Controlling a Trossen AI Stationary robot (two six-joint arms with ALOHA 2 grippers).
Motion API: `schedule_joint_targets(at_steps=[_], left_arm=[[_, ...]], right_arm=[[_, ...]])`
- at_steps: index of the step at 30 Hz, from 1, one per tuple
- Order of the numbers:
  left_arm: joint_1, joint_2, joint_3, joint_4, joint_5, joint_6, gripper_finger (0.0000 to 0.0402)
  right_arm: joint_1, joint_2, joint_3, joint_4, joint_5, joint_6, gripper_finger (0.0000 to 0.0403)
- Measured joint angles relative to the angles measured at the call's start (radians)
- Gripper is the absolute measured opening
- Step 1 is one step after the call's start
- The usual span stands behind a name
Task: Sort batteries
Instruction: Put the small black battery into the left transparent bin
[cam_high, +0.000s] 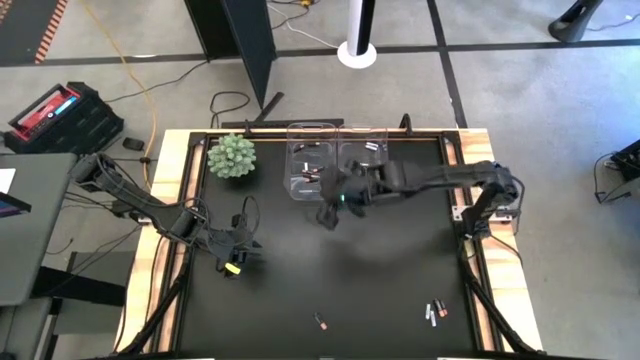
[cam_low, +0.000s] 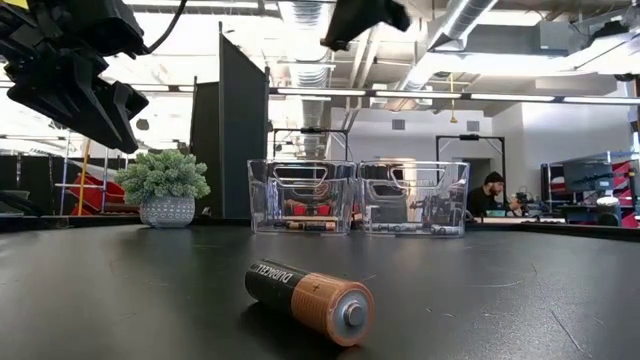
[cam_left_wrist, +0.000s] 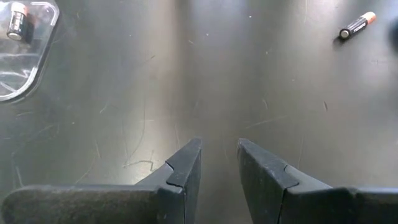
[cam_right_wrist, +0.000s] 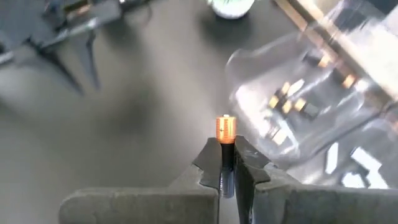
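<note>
Over the middle of the black counter (cam_high: 300, 290), toward its far side, the right hand (cam_right_wrist: 227, 163) hangs just in front of two clear bins. Its fingers are pinched shut on a dark battery with a copper end (cam_right_wrist: 226, 134), which stands up between the fingertips. The left bin (cam_high: 311, 160) holds several dark, copper-ended batteries; the right bin (cam_high: 364, 152) holds a few pale ones. The bins stand side by side against the far edge, just beside each other, and the right arm reaches in across the counter from the right rim, its wrist covering the near corner where the two bins meet.

To the left of the bins sits a small potted plant (cam_high: 232, 156), close to the far left corner. The left hand (cam_left_wrist: 219, 165) waits over the left part of the counter, well apart from the bins, its fingers partly spread with nothing between them.

Near the front edge lies one loose battery (cam_high: 321, 321) by itself, roughly at the middle; from the low view it lies on its side, copper end toward the camera. A small cluster of batteries (cam_high: 436, 312) lies farther right, also near the front edge.

Between the hands and these front batteries the dark surface is bare. A wooden frame (cam_high: 176, 180) borders the counter on the left, right and far sides. Beyond it, a person sits at a desk far back in the room.
</note>
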Motion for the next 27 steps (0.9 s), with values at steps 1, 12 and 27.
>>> schedule_joint_targets(at_steps=[1,12,27], left_arm=[[0.000,0.000,0.000,0.000,0.000,0.000,0.0099],[0.000,0.000,0.000,0.000,0.000,-0.002,0.0099],[0.000,0.000,0.000,0.000,0.001,-0.043,0.0099]], right_arm=[[-0.022,-0.003,0.000,0.019,-0.001,-0.038,0.0030],[-0.258,0.120,0.001,0.226,-0.196,-0.316,0.0030],[-0.469,0.429,0.034,0.296,-0.302,-0.337,0.0030]])
